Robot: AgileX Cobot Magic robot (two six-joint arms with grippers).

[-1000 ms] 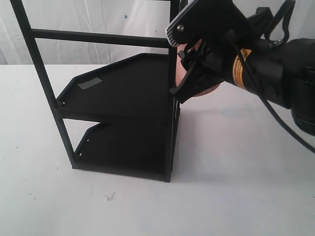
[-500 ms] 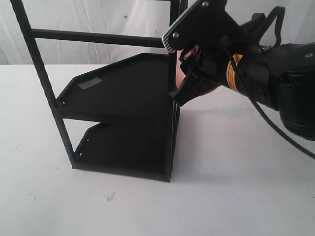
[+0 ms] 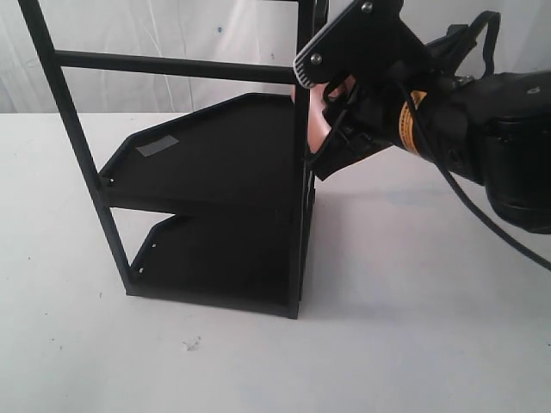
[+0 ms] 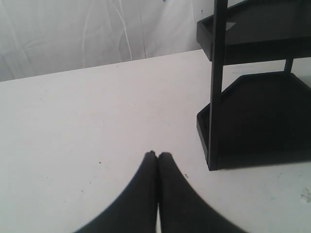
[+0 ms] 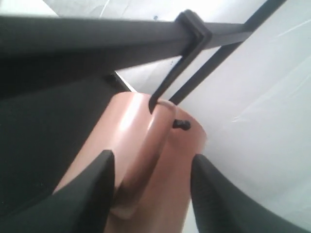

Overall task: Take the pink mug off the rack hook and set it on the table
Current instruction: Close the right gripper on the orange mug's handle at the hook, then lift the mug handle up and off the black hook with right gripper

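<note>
The pink mug (image 3: 322, 129) hangs by its loop handle beside the right upright of the black rack (image 3: 215, 146), mostly hidden by my right gripper (image 3: 312, 116). In the right wrist view the rack hook (image 5: 165, 92) passes through the handle of the pink mug (image 5: 141, 121), its ball tip just past the loop. My right gripper (image 5: 153, 158) has one finger on each side of the mug's body and is still part open. My left gripper (image 4: 158, 154) is shut on nothing, well above the white table (image 4: 73, 121).
The rack's two shelves and crossbar (image 3: 172, 66) stand left of the mug, with a grey tape patch (image 3: 157, 145) on the upper shelf. White table (image 3: 413, 301) stretches right of and in front of the rack. A white curtain hangs behind.
My right gripper first pushed down and left toward the rack post, then shifted slightly to the right with the mug between its fingers. The rack has stayed still.
</note>
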